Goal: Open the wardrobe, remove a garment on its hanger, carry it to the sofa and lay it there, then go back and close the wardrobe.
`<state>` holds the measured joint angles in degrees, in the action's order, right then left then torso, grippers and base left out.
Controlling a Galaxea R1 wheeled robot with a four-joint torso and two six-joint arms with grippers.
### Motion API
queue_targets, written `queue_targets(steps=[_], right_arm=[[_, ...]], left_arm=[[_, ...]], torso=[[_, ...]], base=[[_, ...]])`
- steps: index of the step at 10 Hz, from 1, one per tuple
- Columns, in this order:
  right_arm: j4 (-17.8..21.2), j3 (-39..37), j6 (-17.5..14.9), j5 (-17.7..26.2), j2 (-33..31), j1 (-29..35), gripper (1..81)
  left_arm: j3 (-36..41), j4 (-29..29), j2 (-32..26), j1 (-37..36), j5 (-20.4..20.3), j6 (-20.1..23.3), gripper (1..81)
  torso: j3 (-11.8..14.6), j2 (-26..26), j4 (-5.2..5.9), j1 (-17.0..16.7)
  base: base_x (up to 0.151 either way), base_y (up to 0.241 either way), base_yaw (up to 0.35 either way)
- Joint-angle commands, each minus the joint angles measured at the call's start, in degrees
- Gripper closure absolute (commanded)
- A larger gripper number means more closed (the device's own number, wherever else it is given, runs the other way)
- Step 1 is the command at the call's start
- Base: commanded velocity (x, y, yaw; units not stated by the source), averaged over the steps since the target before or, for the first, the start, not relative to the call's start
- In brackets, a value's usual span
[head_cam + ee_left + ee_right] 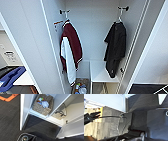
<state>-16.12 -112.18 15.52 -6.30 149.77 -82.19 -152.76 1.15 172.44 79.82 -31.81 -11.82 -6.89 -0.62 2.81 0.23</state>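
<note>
The wardrobe (37,37) stands open — inside, right of a maroon jacket (71,48), the black shirt (115,47) hangs on its hanger (120,17). Fingers' state — open on the right hand; left hand, cannot tell.

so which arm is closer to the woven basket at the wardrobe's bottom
left, probably. the left arm's wrist camera looks down on the basket in the wardrobe base, close ahead; the right arm's faces carpet beside a white panel
</note>
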Motion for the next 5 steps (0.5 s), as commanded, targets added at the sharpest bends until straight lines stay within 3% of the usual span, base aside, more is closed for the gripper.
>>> queue_targets(steps=[1, 2, 4, 5], right_arm=[[0.04, -1.01, -0.05, 2.61, 0.81, 3.12, 1.0], [-0.5, -1.54, -0.05, 2.87, 1.17, 3.47, 1.0], [-1.1, -8.1, -1.01, 3.91, 4.41, 4.61, 1.0], [-3.02, -10.67, -1.27, 8.2, 6.34, 6.1, 1.0]], left_arm=[[15.56, -16.32, -8.69, -0.85, 18.05, -0.57, 1.0], [15.56, -17.67, -8.33, -0.42, 20.2, -0.57, 1.0], [15.39, -19.69, -8.24, 1.43, 20.64, -0.57, 1.0], [14.78, -19.78, -8.16, 2.22, 20.64, -0.48, 1.0]], torso=[[0.0, 0.0, 0.0, 0.0], [0.0, 0.0, 0.0, 0.0], [0.02, 0.0, 0.0, 0.0], [0.02, 0.0, 0.0, 0.0]], base=[[0.0, 0.0, 0.0], [0.0, 0.0, 0.0], [0.0, 0.0, 0.0], [0.0, 0.0, 0.0]])
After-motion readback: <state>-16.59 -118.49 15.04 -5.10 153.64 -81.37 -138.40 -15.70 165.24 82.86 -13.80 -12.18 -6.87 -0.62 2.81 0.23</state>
